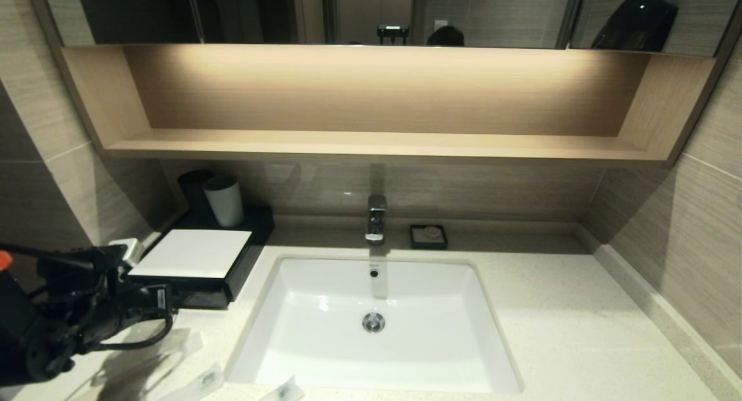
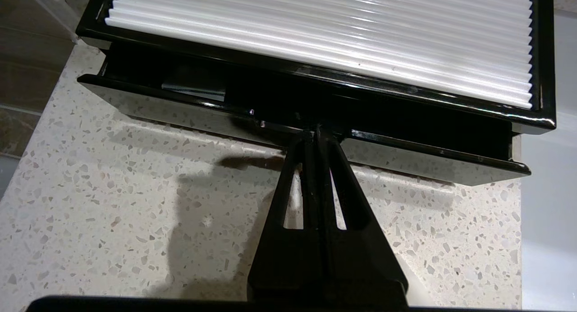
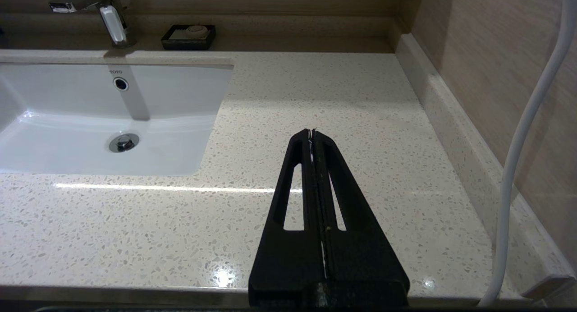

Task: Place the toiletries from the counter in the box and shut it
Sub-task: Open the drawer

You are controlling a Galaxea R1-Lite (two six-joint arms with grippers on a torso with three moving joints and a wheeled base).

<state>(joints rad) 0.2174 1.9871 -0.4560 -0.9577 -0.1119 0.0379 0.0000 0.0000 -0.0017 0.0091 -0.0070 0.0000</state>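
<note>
Box [image 1: 191, 253]: at counter [image 1: 568, 331] left of basin, drawer [image 2: 288, 131] ajar. Left gripper [image 2: 314, 134]: closed, empty, tips at drawer front. Packets [image 1: 203, 382] lie unloaded on the counter; risk: drawer is shut prematurely. Right gripper [image 3: 313, 132]: closed, parked.

Chrome faucet [image 1: 375, 217], black soap dish [image 1: 428, 236], white cup [image 1: 224, 200], wooden shelf [image 1: 377, 144]

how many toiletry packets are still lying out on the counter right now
3 packets show on the counter: one by the basin's front left corner, one along its front edge, one beside the left arm. The left arm may hide more.
</note>
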